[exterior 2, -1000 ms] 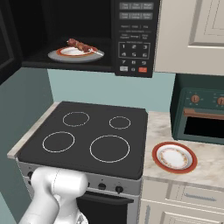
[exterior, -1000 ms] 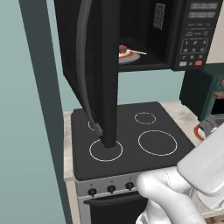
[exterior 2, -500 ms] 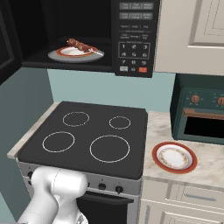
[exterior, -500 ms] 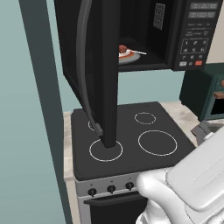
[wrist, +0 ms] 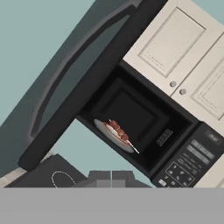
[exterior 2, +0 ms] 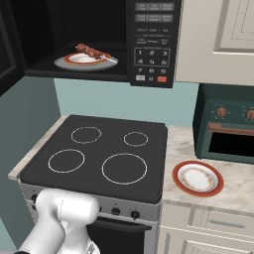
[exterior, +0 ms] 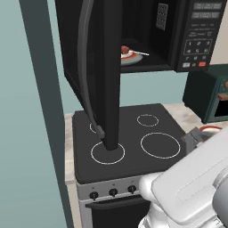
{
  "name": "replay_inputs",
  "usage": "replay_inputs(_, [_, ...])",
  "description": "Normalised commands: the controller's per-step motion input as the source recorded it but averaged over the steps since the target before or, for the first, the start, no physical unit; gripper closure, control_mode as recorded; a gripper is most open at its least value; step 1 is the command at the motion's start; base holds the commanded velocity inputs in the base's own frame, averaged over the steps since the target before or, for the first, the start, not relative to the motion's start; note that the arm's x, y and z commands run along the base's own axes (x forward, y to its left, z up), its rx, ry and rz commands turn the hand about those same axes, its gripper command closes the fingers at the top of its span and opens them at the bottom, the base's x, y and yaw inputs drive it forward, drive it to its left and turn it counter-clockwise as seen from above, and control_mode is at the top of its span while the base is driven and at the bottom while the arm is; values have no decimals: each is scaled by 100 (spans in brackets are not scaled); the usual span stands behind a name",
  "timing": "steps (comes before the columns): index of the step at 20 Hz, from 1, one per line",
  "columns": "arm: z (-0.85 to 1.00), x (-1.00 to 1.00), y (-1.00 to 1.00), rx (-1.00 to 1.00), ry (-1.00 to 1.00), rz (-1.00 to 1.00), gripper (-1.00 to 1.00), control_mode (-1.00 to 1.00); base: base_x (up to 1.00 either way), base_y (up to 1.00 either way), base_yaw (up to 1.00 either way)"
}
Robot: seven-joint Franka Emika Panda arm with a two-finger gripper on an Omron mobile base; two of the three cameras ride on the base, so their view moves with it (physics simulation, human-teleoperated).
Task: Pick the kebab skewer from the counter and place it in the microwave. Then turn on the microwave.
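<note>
The kebab skewer (exterior 2: 92,51) lies on a white red-rimmed plate (exterior 2: 64,63) inside the black microwave (exterior 2: 151,44), whose door (exterior: 109,67) hangs wide open to the left. The hand view looks up at the skewer (wrist: 119,131) in the open cavity, with the keypad (wrist: 188,157) to its right. My gripper (wrist: 111,177) is shut with nothing in it, well back from the microwave and below it. The beige counter (exterior 2: 233,193) runs to the right of the stove.
A black four-ring stovetop (exterior 2: 99,149) sits under the microwave. A second red-rimmed plate (exterior 2: 197,177) rests on the counter in front of a dark green toaster oven (exterior 2: 228,129). Cream cabinets (wrist: 175,43) hang beside the microwave. The open door (wrist: 87,87) juts out over the stove's left side.
The arm's white body has shifted slightly in the left base view. The skewer, plate and microwave door have stayed put.
</note>
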Motion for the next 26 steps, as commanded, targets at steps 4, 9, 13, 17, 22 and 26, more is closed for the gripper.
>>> replay_inputs(4, [0, 0, 14, 0, 0, -7, 100, -100, 0, 0, 0])
replay_inputs(9, [0, 0, 13, 0, 0, -8, 100, -100, 0, 0, 0])
replay_inputs(13, [0, 0, 13, 0, 0, -6, 100, -100, 0, 0, 0])
replay_inputs(17, [0, 1, 14, 0, 0, -6, 100, -100, 0, 0, 0])
replay_inputs(22, [-2, 8, 17, 0, 0, -4, 100, -100, 0, 0, 0])
replay_inputs(26, [-5, 10, 23, 0, 0, -3, 100, -100, 0, 0, 0])
